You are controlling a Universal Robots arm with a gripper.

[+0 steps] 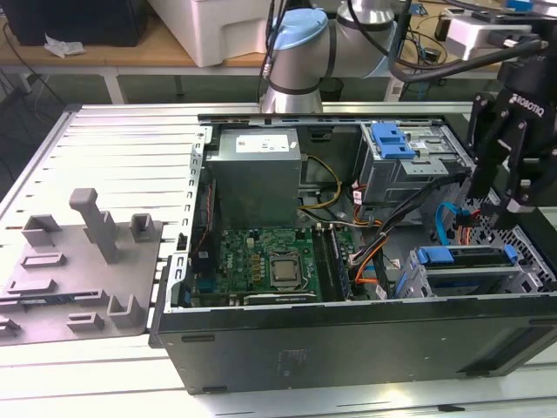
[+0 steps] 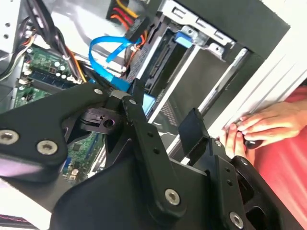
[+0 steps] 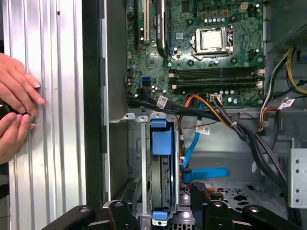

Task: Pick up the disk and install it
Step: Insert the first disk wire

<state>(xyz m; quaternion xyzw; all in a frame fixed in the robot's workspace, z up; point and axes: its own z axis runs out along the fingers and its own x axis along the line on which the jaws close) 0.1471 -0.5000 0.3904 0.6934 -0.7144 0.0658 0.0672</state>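
Blue-railed disk (image 3: 161, 143): in drive cage (image 3: 142, 167), between the fingers, not gripped.
Gripper (image 1: 501, 204): fingers (image 2: 194, 130) spread, holding nothing.
Risk: blue cable (image 3: 191, 146) just beside one finger may snag; hand (image 3: 17, 96) near.

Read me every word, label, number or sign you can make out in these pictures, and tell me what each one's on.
White lettering on the gripper body: a maker's mark, left unquoted.
Print on the power supply label: too small to read.
Print on the white cable tags: blurred.
Markings on the motherboard: too small to read.
Nothing else is legible.
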